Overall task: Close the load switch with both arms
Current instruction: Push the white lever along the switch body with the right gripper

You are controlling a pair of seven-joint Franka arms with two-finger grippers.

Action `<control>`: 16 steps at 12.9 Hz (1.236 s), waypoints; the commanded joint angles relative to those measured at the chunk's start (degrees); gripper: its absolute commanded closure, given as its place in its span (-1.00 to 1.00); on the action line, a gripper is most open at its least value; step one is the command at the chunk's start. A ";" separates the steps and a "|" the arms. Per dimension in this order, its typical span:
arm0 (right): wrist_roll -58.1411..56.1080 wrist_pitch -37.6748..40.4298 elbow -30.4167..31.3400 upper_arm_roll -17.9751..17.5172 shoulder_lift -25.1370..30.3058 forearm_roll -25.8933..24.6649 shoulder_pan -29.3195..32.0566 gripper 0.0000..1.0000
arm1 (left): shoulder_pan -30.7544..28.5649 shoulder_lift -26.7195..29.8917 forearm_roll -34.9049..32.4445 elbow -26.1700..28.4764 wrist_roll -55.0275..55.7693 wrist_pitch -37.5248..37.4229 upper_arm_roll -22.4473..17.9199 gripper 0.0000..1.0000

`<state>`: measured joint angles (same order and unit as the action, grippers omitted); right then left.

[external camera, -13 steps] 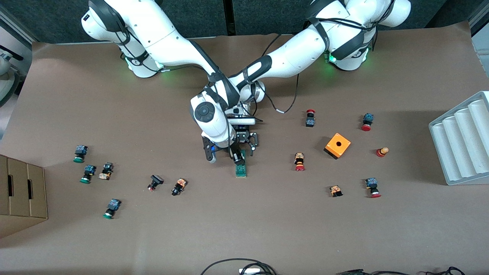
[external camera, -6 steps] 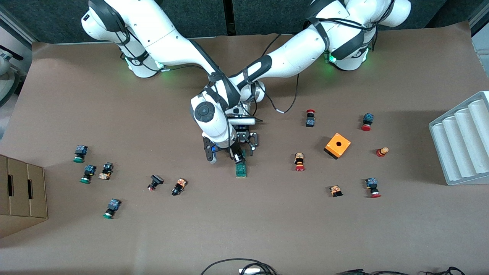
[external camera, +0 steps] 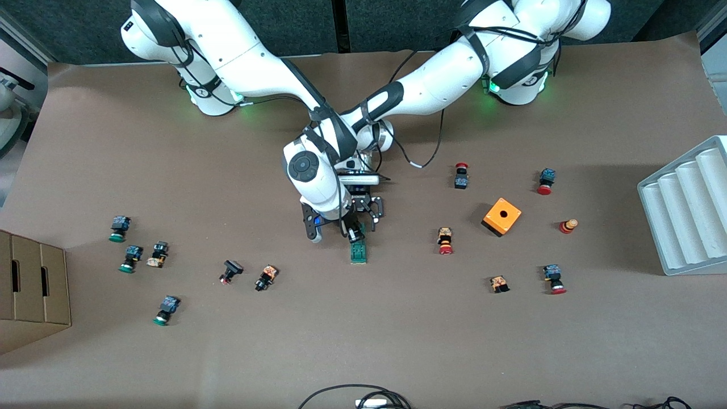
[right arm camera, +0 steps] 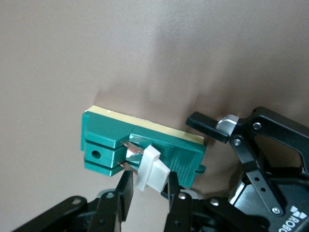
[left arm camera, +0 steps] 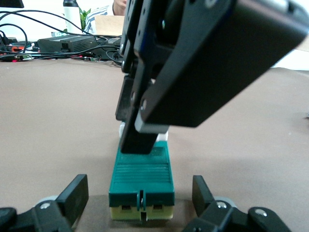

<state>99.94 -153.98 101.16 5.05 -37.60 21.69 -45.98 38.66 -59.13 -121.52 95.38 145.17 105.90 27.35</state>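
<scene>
The load switch (external camera: 358, 251), a narrow green block on a pale base, lies mid-table. Its white lever (right arm camera: 152, 169) sticks up from near its middle. My right gripper (external camera: 355, 232) is over the switch, with its fingers closing on the lever (left arm camera: 150, 129); in the right wrist view (right arm camera: 148, 186) the lever sits between its two fingers. My left gripper (external camera: 362, 224) is low at the end farther from the front camera and open. In the left wrist view (left arm camera: 140, 195) its fingers straddle the switch (left arm camera: 141, 174) with a gap on each side.
An orange cube with a hole (external camera: 502, 216) and several small push buttons (external camera: 445, 241) lie toward the left arm's end. More buttons (external camera: 265, 277) lie toward the right arm's end by a cardboard box (external camera: 31, 289). A grey ribbed tray (external camera: 687, 210) stands at the table's edge.
The right gripper has shifted very slightly at the lever. The switch and the left gripper have not visibly moved.
</scene>
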 commanded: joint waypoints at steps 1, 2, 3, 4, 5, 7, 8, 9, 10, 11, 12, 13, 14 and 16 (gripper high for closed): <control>-0.89 1.75 -3.42 1.71 -0.28 1.86 0.27 0.30 | 0.98 -0.81 -0.74 -0.46 1.61 -0.52 -0.37 -0.90; -0.89 1.84 -3.60 1.98 -0.28 1.86 0.27 0.30 | 0.98 -0.81 -0.74 -0.37 1.61 -0.52 -0.37 -0.90; -0.89 1.85 -3.60 1.98 -0.37 1.86 0.36 0.30 | 0.98 -0.90 -0.74 -0.37 1.61 -0.52 -0.37 -0.90; -0.89 1.85 -3.60 1.98 -0.37 1.78 0.36 0.31 | 0.98 -0.82 -0.74 -0.37 1.61 -0.52 -0.37 -0.90; -0.89 1.85 -3.60 1.98 -0.37 1.78 0.45 0.34 | 0.98 -0.81 -0.74 -0.37 1.61 -0.52 -0.37 -0.90; -0.89 1.93 -3.86 2.07 -0.46 1.78 0.45 0.40 | 0.98 -0.81 -0.83 -0.55 1.43 -0.52 -0.37 -0.90; -0.89 1.93 -3.87 2.07 -0.46 1.78 0.45 0.43 | 0.98 -0.81 -0.83 -0.55 1.43 -0.52 -0.37 -0.90; -0.89 1.93 -3.95 2.07 -0.46 1.78 0.71 0.45 | 0.98 -0.90 -0.83 -0.55 1.43 -0.52 -0.37 -0.90; -0.89 2.02 -4.30 2.07 -0.55 1.86 1.24 0.49 | 1.06 -0.90 -0.83 -0.55 1.35 -0.52 -0.37 -0.90; -0.89 2.20 -4.65 2.07 -0.64 1.86 1.24 0.50 | 1.06 -0.82 -0.74 -0.46 1.43 -0.52 -0.37 -0.90; -0.89 2.63 -4.92 2.07 -0.64 1.78 1.33 0.52 | 0.98 -0.73 -0.74 -0.55 1.43 -0.52 -0.37 -0.90; -0.80 2.81 -5.44 2.07 -0.81 1.78 1.42 0.53 | 1.06 -0.81 -0.83 -0.63 1.43 -0.52 -0.37 -0.90; -0.80 2.81 -5.53 2.07 -0.90 1.78 1.59 0.54 | 1.06 -0.81 -0.83 -0.55 1.43 -0.52 -0.37 -0.90; -0.80 2.90 -6.41 2.07 -1.25 1.78 1.77 0.54 | 1.15 -0.90 -0.83 -0.46 1.43 -0.52 -0.37 -0.90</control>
<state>99.92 -152.10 98.05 6.87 -37.20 21.78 -44.67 38.70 -59.13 -121.52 95.38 145.17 105.89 27.35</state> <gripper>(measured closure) 0.767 0.048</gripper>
